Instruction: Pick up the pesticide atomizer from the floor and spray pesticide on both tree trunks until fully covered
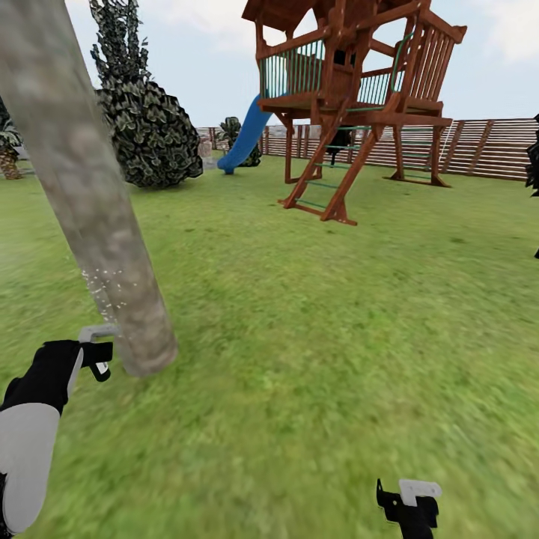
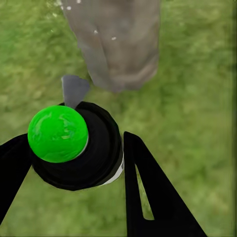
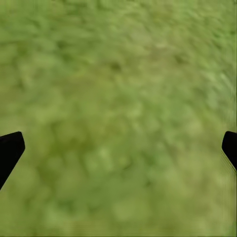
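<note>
Pesticide atomizer [image 2: 79, 148] sits clamped in your left gripper [image 2: 74, 163], the black fingers closed against its dark body on both sides; in the left wrist view its top shows as a green ball with a grey nozzle pointing at the tree trunk [image 1: 86, 195]. This hold keeps the nozzle aimed at the bark, low down, just beside the flared base. Fine whitish pesticide [image 1: 101, 288] specks dot the lower trunk and the air next to it in the head view, so you are judged to be in the spraying step on this tree; how far the coverage has got cannot be told from here, and the second tree is not yet treated as far as these views tell. Your right gripper [image 1: 408, 503] hangs spread wide and empty above bare lawn [image 3: 118, 98], with only its two fingertips at the edges of the right wrist view. Open grass extends to your right and ahead up to the wooden play tower [image 1: 352, 97] and the slat fence [image 1: 479, 146], giving room to circle the trunk. Keep the nozzle near the bark without touching it.
</note>
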Controlling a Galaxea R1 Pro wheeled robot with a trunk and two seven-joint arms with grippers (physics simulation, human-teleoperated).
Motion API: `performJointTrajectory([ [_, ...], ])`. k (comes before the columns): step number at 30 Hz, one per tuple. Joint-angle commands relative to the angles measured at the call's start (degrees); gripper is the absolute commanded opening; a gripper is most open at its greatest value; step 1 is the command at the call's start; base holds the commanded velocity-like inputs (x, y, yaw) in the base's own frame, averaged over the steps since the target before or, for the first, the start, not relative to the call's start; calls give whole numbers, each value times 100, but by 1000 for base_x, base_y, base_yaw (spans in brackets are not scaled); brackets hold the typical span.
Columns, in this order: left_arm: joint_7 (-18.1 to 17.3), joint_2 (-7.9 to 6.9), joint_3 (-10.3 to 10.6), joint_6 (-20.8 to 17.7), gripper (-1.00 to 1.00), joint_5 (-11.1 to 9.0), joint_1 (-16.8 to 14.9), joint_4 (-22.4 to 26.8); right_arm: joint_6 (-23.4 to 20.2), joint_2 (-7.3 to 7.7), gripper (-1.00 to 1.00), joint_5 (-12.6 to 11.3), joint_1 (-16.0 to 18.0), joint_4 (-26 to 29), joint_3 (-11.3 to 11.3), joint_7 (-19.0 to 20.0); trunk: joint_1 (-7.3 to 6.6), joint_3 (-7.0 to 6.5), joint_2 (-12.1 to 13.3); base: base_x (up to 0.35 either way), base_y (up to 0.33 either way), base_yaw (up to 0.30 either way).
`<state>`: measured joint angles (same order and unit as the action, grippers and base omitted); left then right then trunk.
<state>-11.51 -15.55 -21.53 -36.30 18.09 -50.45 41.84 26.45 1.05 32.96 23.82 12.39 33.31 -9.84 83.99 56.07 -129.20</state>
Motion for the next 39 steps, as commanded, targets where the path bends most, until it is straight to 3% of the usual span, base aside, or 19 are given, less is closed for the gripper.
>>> performJointTrajectory([
  [1, 0, 0, 0, 0, -100, 0, 0, 0, 0, 0, 100, 0, 0, 0, 0, 0, 0, 0, 0, 246, -173, 0],
  [20, 19, -27, -24, -4, -100, 2, 7, -13, 0, -8, 100, 0, 0, -1, 0, 0, 0, 0, 0, 200, -205, 44],
  [22, 601, -57, -32, 42, -100, -10, 15, -376, 0, -8, 100, 0, 0, -4, 0, 0, 0, 0, 0, 3, -257, 277],
  [24, 722, -65, -32, 76, -100, -18, 17, -577, 0, -9, 100, 0, 0, -4, 0, 0, 0, 0, 0, 1, -109, 278],
  [28, 762, -47, -33, 112, -100, -44, 144, -639, 0, -9, 100, 0, 0, -2, 0, 0, 0, 0, 0, 0, -18, 278],
  [32, 779, -28, -35, 624, -100, -49, 207, -743, 0, -5, 100, -7, 0, 0, 0, 0, 0, 0, 0, 187, -1, 149],
  [39, 782, -22, -44, 703, -100, -47, 211, -817, 0, 0, 100, 0, 0, 0, 0, 0, 0, 0, 0, 309, -59, 6],
])
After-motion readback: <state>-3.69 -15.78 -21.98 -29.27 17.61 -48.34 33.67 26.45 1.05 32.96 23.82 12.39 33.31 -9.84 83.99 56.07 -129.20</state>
